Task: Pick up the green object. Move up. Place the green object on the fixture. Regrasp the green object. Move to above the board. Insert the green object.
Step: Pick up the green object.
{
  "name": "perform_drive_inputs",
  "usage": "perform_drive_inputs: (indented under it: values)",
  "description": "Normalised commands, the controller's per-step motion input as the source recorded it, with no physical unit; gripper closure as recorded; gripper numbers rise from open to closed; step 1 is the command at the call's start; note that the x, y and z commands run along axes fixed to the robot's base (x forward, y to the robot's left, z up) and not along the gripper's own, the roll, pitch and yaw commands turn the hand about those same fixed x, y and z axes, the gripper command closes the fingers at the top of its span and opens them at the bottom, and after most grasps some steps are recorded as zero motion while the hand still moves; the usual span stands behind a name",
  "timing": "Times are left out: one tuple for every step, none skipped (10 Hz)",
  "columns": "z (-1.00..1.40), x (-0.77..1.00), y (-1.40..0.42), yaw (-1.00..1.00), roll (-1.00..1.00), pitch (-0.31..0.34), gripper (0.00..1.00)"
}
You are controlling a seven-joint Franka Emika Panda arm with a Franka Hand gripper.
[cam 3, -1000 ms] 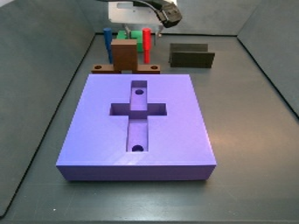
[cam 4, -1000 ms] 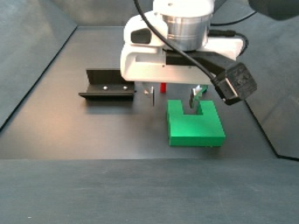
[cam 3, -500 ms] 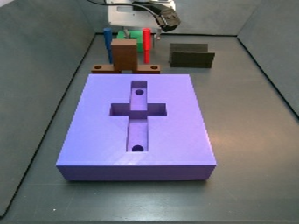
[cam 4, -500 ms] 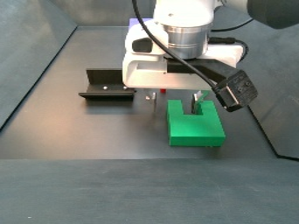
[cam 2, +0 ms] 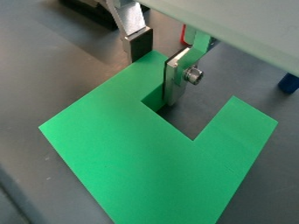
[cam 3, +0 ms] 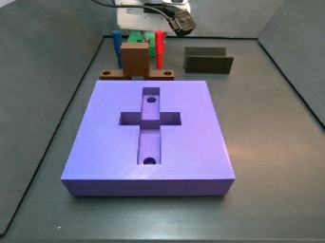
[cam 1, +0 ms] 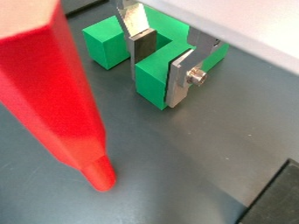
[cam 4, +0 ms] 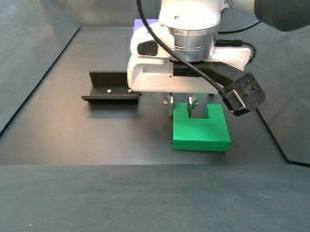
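Note:
The green object [cam 4: 200, 129] lies flat on the dark floor, right of the fixture [cam 4: 109, 91]. My gripper [cam 4: 184, 107] is down over it, the fingers straddling one arm of the block. In both wrist views the dark pads press that green arm [cam 1: 158, 77] from either side, one finger standing in the notch [cam 2: 176, 80]. The gripper [cam 1: 162, 79] [cam 2: 155, 80] is shut on the green object. The board [cam 3: 159, 128], violet-blue with a cross-shaped recess, fills the near part of a side view; the fixture [cam 3: 207, 61] stands behind it. There the wrist [cam 3: 152, 13] shows at the back, its fingers hidden.
A brown block [cam 3: 137, 63] with upright red and blue pegs stands behind the board. The red peg [cam 1: 59, 87] looms close beside the gripper in a wrist view, and a blue peg [cam 2: 288, 83] shows at a frame edge. Dark walls enclose the floor.
The fingers have moved inward from a wider spread and now touch the green arm on both sides. The green object has shifted slightly.

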Motion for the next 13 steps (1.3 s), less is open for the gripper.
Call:
perform_drive_inputs:
  values:
    - [0.00,0.00,0.00,0.00,0.00,0.000,1.00]
    - [0.00,0.00,0.00,0.00,0.00,0.000,1.00]
    - [0.00,0.00,0.00,0.00,0.00,0.000,1.00]
    - [0.00,0.00,0.00,0.00,0.00,0.000,1.00]
    - [0.00,0.00,0.00,0.00,0.00,0.000,1.00]
    - [0.00,0.00,0.00,0.00,0.00,0.000,1.00]
    - [0.00,0.00,0.00,0.00,0.00,0.000,1.00]
    - [0.00,0.00,0.00,0.00,0.00,0.000,1.00]
    - [0.00,0.00,0.00,0.00,0.00,0.000,1.00]
    - [0.00,0.00,0.00,0.00,0.00,0.000,1.00]
    - [0.00,0.00,0.00,0.00,0.00,0.000,1.00]
    - [0.00,0.00,0.00,0.00,0.00,0.000,1.00]
    - [0.00,0.00,0.00,0.00,0.00,0.000,1.00]
